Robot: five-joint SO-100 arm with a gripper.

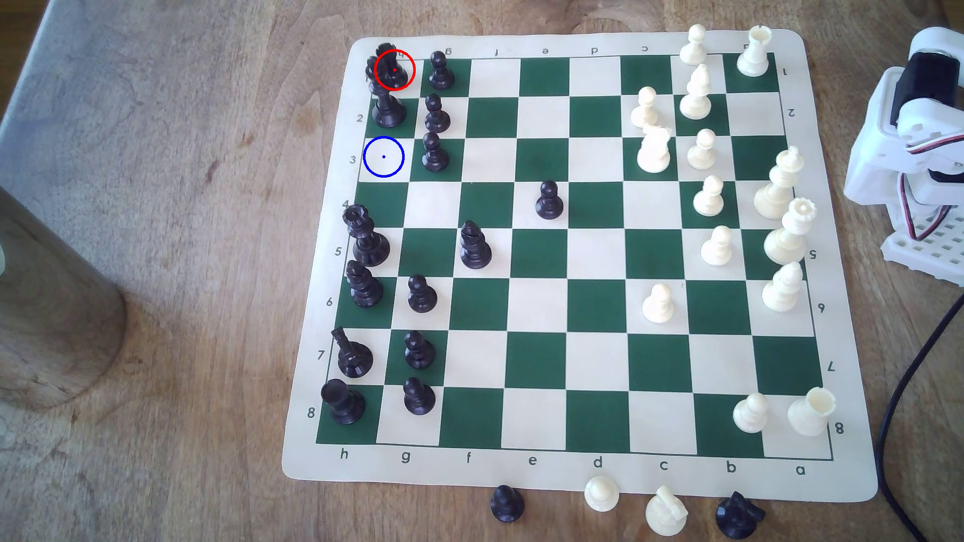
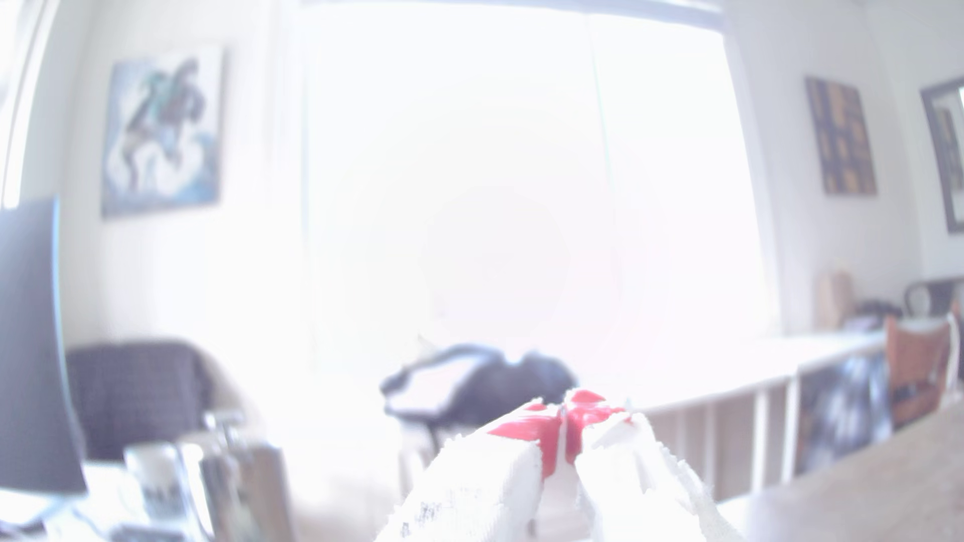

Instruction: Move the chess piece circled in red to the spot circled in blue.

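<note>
The chess piece circled in red is a squat black rook (image 1: 390,68) on the far corner square at the exterior view's left. The spot circled in blue (image 1: 384,156) is a bare cream square two squares nearer in the same column. A taller black piece (image 1: 387,107) stands on the square between them. My white arm (image 1: 918,130) sits folded off the mat at the exterior view's right, far from both. In the wrist view my gripper (image 2: 564,425) points out at the bright room, its red-tipped fingers (image 2: 527,432) pressed together with nothing between them.
Black pawns (image 1: 437,112) fill the column beside the rook and the spot. More black pieces line the exterior view's left, white pieces (image 1: 704,151) the right. Captured pieces (image 1: 665,513) lie off the mat's near edge. A metal cylinder (image 1: 52,302) stands at the left, a black cable (image 1: 897,417) at the right.
</note>
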